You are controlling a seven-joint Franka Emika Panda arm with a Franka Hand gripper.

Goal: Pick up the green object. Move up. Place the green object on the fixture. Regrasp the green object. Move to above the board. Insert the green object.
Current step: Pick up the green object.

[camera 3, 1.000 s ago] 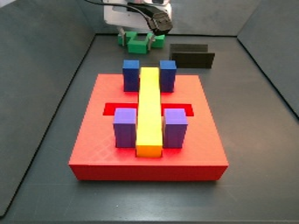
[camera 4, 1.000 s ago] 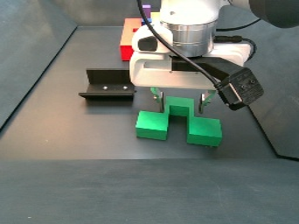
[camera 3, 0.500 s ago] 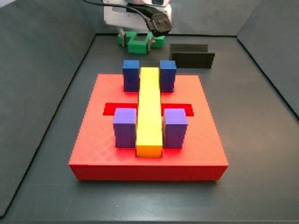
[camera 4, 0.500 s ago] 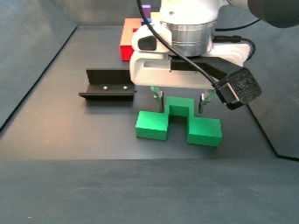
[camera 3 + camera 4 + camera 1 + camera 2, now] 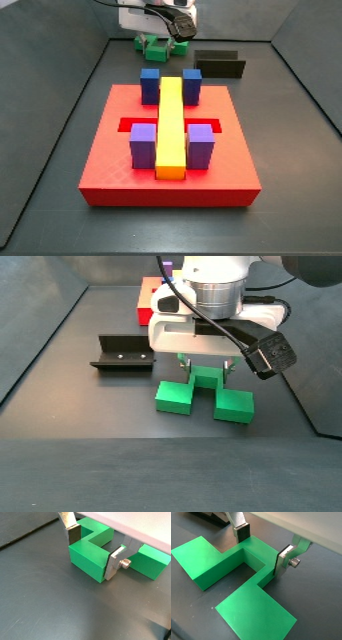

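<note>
The gripper [image 5: 263,548] sits low over the green object [image 5: 218,557] at the far end of the floor, its fingers [image 5: 115,563] straddling the narrow middle bar, close to both faces though contact cannot be told; that bar is likely chosen because it fits the jaw span. The object lies flat on the floor, at 12 o'clock from the board [image 5: 107,165] in a side view; the fixture [image 5: 120,355] stands just beside it, handy for the regrasp.
</note>
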